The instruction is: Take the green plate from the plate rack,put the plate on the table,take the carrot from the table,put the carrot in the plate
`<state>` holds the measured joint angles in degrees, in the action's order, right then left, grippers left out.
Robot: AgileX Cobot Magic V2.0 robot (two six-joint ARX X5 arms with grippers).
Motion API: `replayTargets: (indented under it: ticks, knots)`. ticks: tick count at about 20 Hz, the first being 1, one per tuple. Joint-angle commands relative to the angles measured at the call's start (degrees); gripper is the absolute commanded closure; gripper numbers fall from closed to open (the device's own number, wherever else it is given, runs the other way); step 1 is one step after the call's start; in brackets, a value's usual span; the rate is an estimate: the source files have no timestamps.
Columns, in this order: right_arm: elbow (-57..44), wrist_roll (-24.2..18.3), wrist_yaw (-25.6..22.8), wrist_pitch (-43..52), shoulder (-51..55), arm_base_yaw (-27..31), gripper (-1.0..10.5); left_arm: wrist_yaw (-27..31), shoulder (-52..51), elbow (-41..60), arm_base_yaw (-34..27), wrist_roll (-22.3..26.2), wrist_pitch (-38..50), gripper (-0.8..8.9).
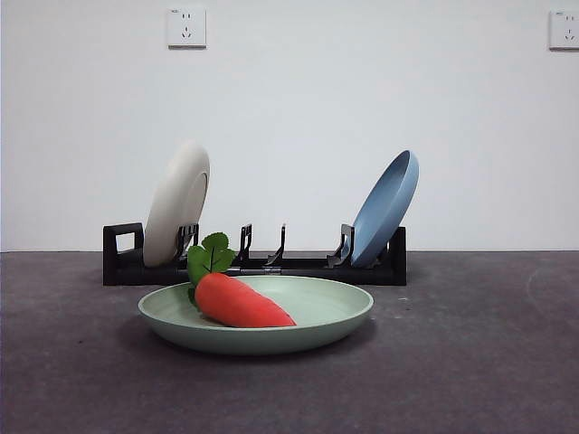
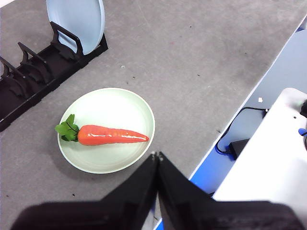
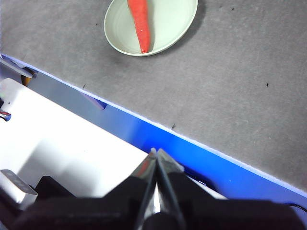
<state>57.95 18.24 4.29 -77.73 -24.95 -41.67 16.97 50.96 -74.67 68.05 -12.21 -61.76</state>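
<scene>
The green plate [image 1: 326, 312] lies flat on the table [image 1: 470, 362] in front of the plate rack [image 1: 298, 265]. The carrot [image 1: 240, 303] lies in the plate, leaves toward the rack. The plate [image 2: 122, 115] and the carrot [image 2: 112, 135] also show in the left wrist view, and the plate [image 3: 175, 21] with the carrot [image 3: 141, 24] in the right wrist view. My left gripper [image 2: 157, 155] is shut and empty, raised near the table's edge. My right gripper [image 3: 156, 151] is shut and empty, beyond the table's edge. Neither arm shows in the front view.
A cream-white plate [image 1: 176, 203] stands in the rack's left end and a blue plate [image 1: 387, 208] in its right end. The rack's middle slots hold nothing. A blue table edge [image 3: 192, 143] and a black cable [image 2: 235, 139] lie beside the table.
</scene>
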Motion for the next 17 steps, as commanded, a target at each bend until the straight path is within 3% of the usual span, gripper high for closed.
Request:
replayTargets:
  ticks: [1,11,17]
  knots:
    - [-0.24,0.31,-0.20,-0.39,-0.02,-0.13,9.5,-0.17,-0.09,0.26,0.22,-0.22,0.15,8.17]
    - [-0.24,0.31,-0.20,-0.39,-0.02,-0.13,9.5,1.84,-0.11,0.26,0.17,1.40,0.09,8.17]
    - [-0.24,0.31,-0.20,-0.39,-0.02,-0.13,9.5,11.47,-0.11,0.26,0.13,1.70,4.83,8.17]
